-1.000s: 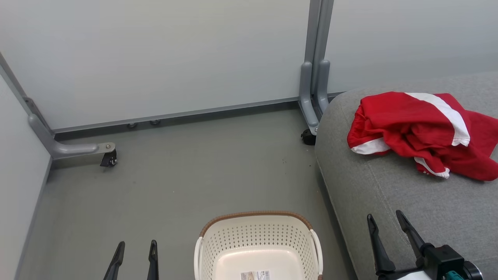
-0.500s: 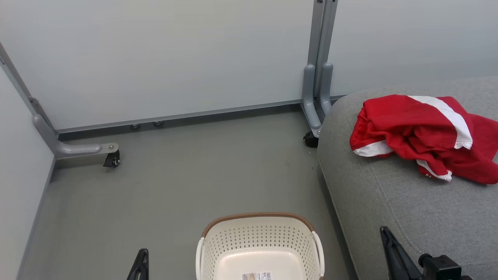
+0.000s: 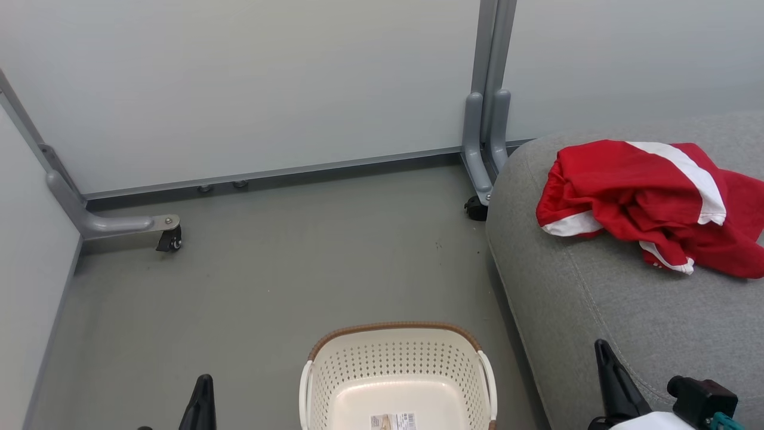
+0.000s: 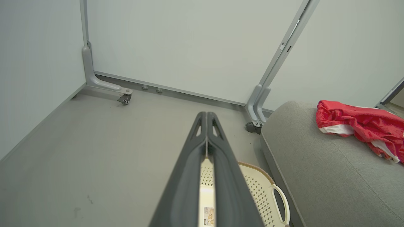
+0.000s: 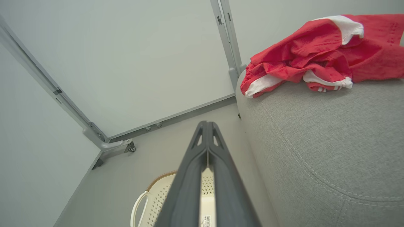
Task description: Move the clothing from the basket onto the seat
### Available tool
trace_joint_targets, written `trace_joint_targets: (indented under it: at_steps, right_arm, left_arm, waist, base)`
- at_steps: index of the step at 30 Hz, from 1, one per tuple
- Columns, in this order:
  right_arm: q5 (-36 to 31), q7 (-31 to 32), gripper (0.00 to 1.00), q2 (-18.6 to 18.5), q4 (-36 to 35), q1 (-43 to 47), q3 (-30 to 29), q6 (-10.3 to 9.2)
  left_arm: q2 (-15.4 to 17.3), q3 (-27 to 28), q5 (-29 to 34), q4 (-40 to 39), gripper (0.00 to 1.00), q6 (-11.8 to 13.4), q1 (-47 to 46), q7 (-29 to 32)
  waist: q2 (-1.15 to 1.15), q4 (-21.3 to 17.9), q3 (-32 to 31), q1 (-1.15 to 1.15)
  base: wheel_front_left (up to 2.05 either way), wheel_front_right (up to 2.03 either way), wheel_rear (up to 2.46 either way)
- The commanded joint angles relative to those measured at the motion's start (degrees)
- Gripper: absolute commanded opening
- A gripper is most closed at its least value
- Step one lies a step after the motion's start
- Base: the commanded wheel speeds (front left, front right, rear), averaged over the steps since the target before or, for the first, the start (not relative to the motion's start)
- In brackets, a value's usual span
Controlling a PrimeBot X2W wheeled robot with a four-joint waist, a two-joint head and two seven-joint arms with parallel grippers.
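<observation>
Bare floor (image 3: 268,286) lies left of and beyond the basket (image 3: 394,358); the seat (image 3: 597,322) crowds its right side.

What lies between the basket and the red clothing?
In the head view, only a narrow strip of floor and bare fabric of the seat separate the basket from the clothing.

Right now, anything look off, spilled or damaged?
Nothing stands out. The clothing lies crumpled on the seat, clear of its visible edge; the basket stands upright on the floor.
</observation>
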Motion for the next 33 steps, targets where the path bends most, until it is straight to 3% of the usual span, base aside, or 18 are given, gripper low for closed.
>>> trace_joint_targets:
  at_steps: [1, 33]
  right_arm:
    - [2.96, 0.59, 0.00, -0.53, -0.52, -1.98, -0.34, -0.01]
    - [31.10, 6.69, 0.00, -1.36, 1.92, -8.12, -2.29, -0.03]
  left_arm:
    - [0.56, 0.51, -2.91, -0.45, 0.00, -0.34, -2.27, 0.48]
    - [1.23, 3.06, -30.30, 2.49, 0.00, -1.01, -9.50, 6.77]
  waist:
    - [0.00, -0.03, 0.10, 0.00]
    - [0.00, -0.47, 1.94, 0.00]
  base:
    - [0.00, 0.00, 0.00]
    - [0.00, 0.00, 0.00]
